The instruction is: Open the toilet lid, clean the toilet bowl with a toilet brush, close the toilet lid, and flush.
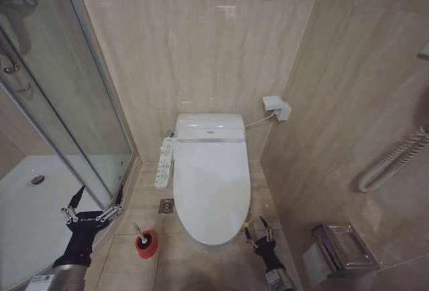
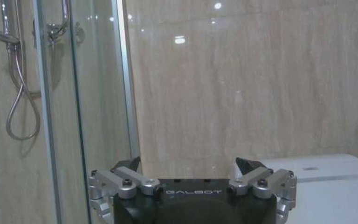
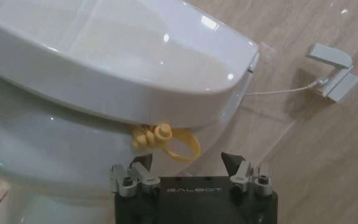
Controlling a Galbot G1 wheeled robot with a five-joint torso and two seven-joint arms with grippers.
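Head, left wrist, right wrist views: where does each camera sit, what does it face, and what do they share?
Head view: high up, looking down at the shut toilet lid, both arms low.
Left wrist view: behind the open left gripper, facing the wall and shower glass.
Right wrist view: behind the open right gripper, facing the yellow tie.
Shared: the lid.

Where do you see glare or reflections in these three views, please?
Head view: soft sheen on the closed toilet lid and reflections in the shower glass. Left wrist view: bright ceiling-light spots on the wall tiles above the left gripper. Right wrist view: small highlights along the lid's curved top, above the yellow tie and the right gripper.
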